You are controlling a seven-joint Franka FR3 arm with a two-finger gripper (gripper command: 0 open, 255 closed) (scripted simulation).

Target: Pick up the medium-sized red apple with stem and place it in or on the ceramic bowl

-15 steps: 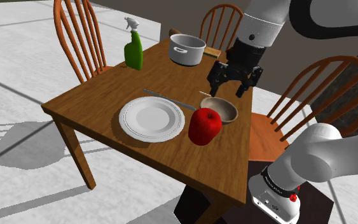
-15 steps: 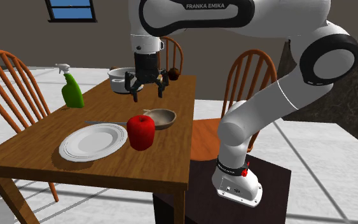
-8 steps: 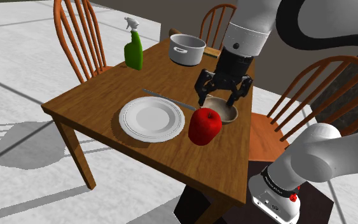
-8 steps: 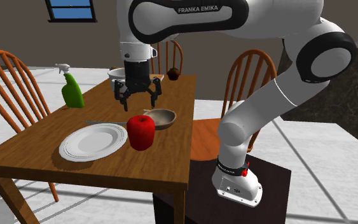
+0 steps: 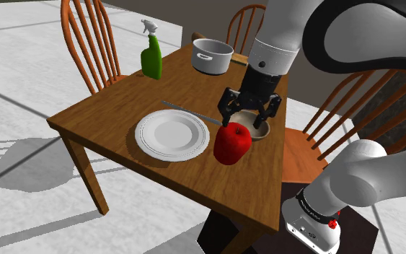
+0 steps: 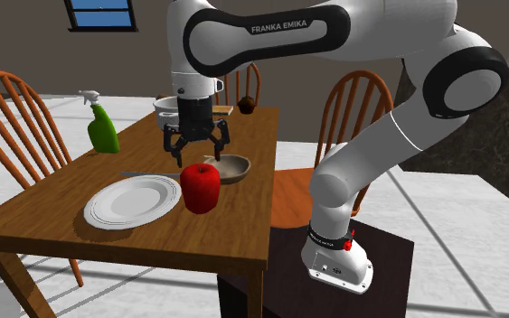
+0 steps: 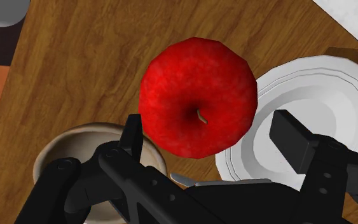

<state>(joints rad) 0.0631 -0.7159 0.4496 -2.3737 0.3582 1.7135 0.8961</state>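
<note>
Shoulder view: the claw (image 5: 246,121) hangs just above the apple (image 5: 232,143), fingers spread and not clamped on anything. The apple sits on the table (image 5: 115,108) between the plate (image 5: 172,135) and the bowl (image 5: 264,130), close to both. The claw covers a good part of the bowl from this angle. Farther back are a green spray bottle (image 5: 151,58) and a grey pot (image 5: 212,56).

Second exterior view: same lineup seen from lower down. The bowl (image 6: 234,168) shows nearly whole here, just behind the apple (image 6: 201,187), with the plate (image 6: 133,201) beside it. The claw (image 6: 194,154) is open over the apple's top. This angle also turns the arm's lettering (image 6: 284,27) your way, and it reads "FRANKA EMIKA". There's a blue window (image 6: 101,13) up in the corner.

Wrist view: looking straight down on the apple (image 7: 198,95), so the little stem (image 7: 201,116) in its dimple is plain. The fingers (image 7: 133,137) stand wide apart, one on either side of the apple. The bowl (image 7: 63,149) is on one side and the plate (image 7: 327,102) on the other.
</note>
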